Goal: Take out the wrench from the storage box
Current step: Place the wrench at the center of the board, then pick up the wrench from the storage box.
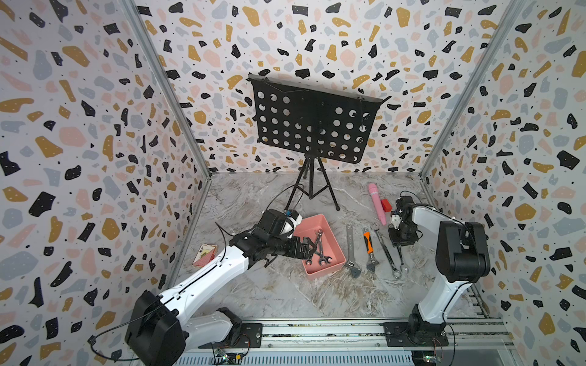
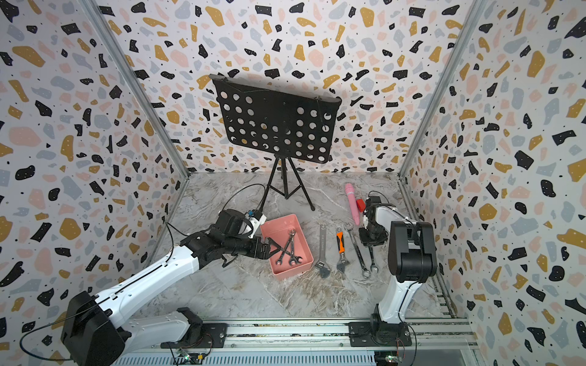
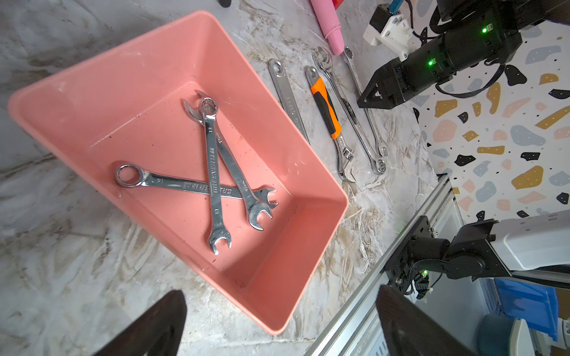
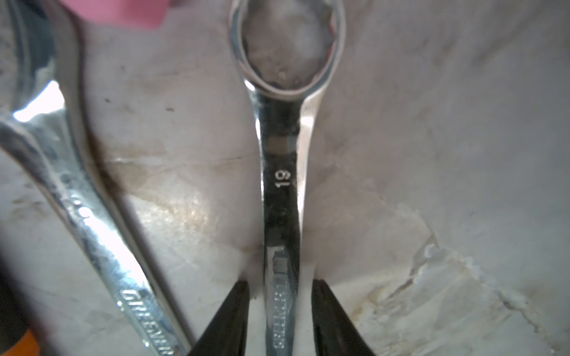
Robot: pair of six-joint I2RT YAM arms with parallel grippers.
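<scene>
1. far left: a card packet (image 1: 204, 255) is noted on the table (image 1: 285, 294), apart from the work.
2. left gripper (image 1: 312, 248): hung over the left wall of the storage box (image 1: 331, 242). the jaws are spread wide and nothing is held. both fingers (image 3: 160, 326) are seen bare in the left wrist view.
3. task's thing: three wrenches are found crossed on the box floor. the wrench marked 13 (image 3: 213, 160) is laid uppermost. it lies ahead of and below the left jaws, long axis roughly along the box's length, ring end toward the back wall. the line between the fingers is set roughly across its shank, so little turning is judged needed, mainly a descent.
4. right of the box: an adjustable wrench (image 1: 350, 247), an orange-handled one (image 1: 367, 240) and a long combination wrench (image 1: 385, 248) are laid in a row, already out.
5. right gripper (image 4: 280, 286): set astride the wrench marked 19 (image 4: 282, 185), last in that row. the jaws are parted with a gap at each side of the shank, so it is not gripped. this arm is well apart from the box, and the left is judged nearer.
6. views: stacking order and size marks are given only by the wrist views. in both top views the pile is partly hidden by the left fingers, and the right jaws by their own wrist.
</scene>
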